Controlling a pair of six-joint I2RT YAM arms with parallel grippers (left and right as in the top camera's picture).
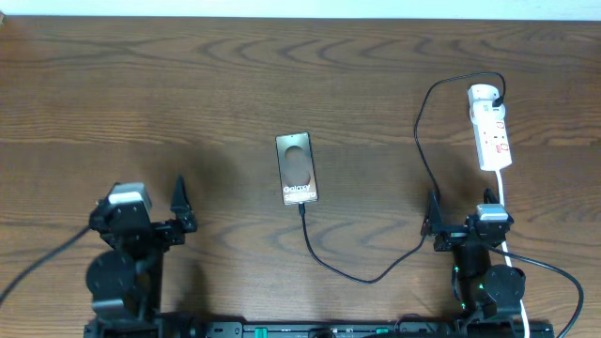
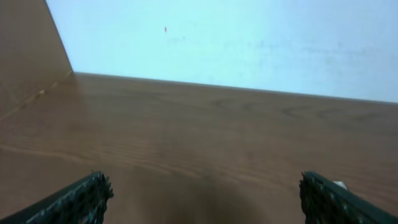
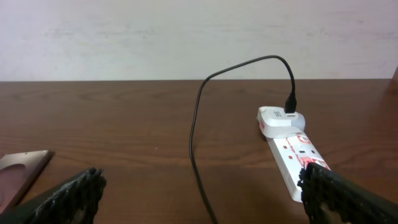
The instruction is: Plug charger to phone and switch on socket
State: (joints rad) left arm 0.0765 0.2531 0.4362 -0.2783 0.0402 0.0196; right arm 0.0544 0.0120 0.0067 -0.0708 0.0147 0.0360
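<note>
Dark ribbed fingertips (image 2: 81,196) of left pincer (image 2: 205,196) at both lower corners of left wrist view, set wide apart over brown bench (image 2: 205,124); bodies cut off by frame edge. Same layout for right pincer (image 3: 202,193): fingertips (image 3: 74,193) apart, clamped on nothing.

Phone (image 1: 298,169) flat on bench, ahead and to the left of right pincer (image 1: 435,225), ahead and to the right of left pincer (image 1: 182,208). Long axis running away from the arms, near short end toward them. White "Galaxy" legible on near half; smaller line beneath too fine to read. Only one corner of phone (image 3: 22,168) visible in right wrist view.

Charger (image 1: 347,272), thin and black, meeting phone at near short end with connector tip (image 1: 301,207); depth of seating not discernible. Cable looping toward right pincer, passing just beside it, then arching ahead to white adapter (image 3: 280,118).

Socket (image 1: 490,131) ahead and slightly right of right pincer, long axis pointing away from it, adapter at far end, thick white cord (image 1: 504,202) leaving near end. Red markings unreadable; switch position unclear. Near end of socket (image 3: 292,162) hidden behind right fingertip.
</note>
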